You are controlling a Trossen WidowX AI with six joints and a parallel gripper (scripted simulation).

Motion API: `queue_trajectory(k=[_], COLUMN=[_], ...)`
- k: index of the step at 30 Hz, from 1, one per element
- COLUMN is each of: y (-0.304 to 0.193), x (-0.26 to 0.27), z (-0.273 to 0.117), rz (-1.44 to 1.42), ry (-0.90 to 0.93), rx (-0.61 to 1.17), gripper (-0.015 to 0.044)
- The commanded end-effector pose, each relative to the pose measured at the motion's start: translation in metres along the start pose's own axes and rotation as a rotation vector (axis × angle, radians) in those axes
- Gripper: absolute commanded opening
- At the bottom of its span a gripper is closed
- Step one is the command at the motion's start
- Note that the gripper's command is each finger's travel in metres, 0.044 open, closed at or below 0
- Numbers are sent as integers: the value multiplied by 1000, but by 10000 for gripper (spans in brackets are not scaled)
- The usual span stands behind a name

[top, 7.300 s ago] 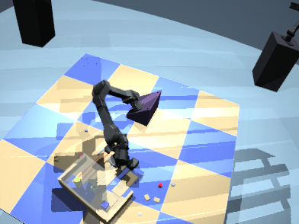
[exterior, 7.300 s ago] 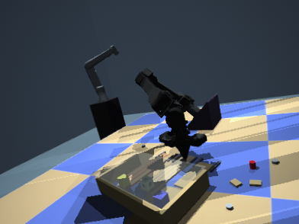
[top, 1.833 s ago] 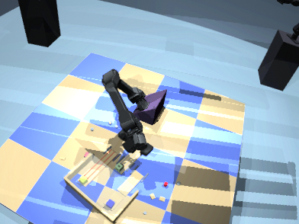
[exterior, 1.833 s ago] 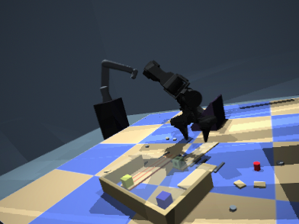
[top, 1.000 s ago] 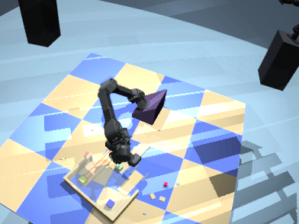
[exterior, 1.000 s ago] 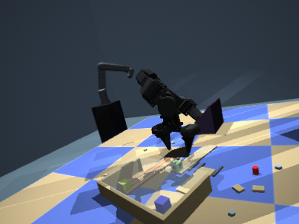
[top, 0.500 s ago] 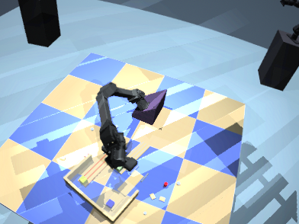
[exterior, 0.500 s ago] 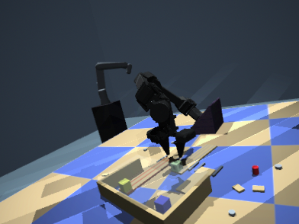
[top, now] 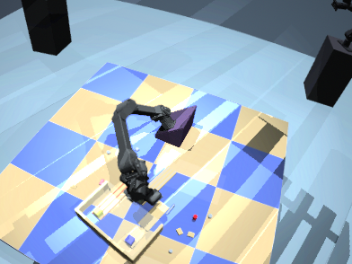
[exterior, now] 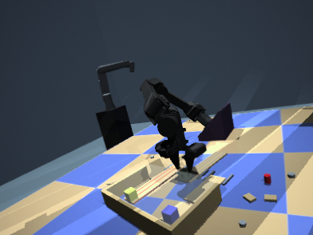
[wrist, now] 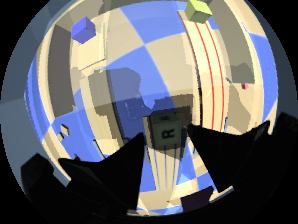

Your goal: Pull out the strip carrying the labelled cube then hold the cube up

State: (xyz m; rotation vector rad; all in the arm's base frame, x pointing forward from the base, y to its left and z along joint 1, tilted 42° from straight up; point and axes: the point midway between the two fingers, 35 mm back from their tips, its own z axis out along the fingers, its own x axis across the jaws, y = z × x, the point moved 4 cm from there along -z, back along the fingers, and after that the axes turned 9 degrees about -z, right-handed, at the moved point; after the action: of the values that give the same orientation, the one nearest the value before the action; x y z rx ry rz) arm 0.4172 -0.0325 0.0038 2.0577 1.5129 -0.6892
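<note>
The labelled cube [wrist: 166,129] sits at twelve o'clock between the gripper [wrist: 165,156] fingertips, on its strip [wrist: 162,169]. The jaws stand half-apart, not yet clamped. The cube looks small, rigid and light; its opposite flat sides suit gripping.

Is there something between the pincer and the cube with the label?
Nothing visible. In the wrist view the labelled cube sits on its strip directly between the two fingers of the open pincer, with only bare gaps at each side.
</note>
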Motion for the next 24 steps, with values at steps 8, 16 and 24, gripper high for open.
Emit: queue_trajectory(k=[8,16,24], y=[-3,-3,-1], x=[-1,-1,-1], z=[21,25,23], rz=[-9,-9,0], ry=[-8,-8,-3], rx=[7,7,4], gripper=[250,250,125])
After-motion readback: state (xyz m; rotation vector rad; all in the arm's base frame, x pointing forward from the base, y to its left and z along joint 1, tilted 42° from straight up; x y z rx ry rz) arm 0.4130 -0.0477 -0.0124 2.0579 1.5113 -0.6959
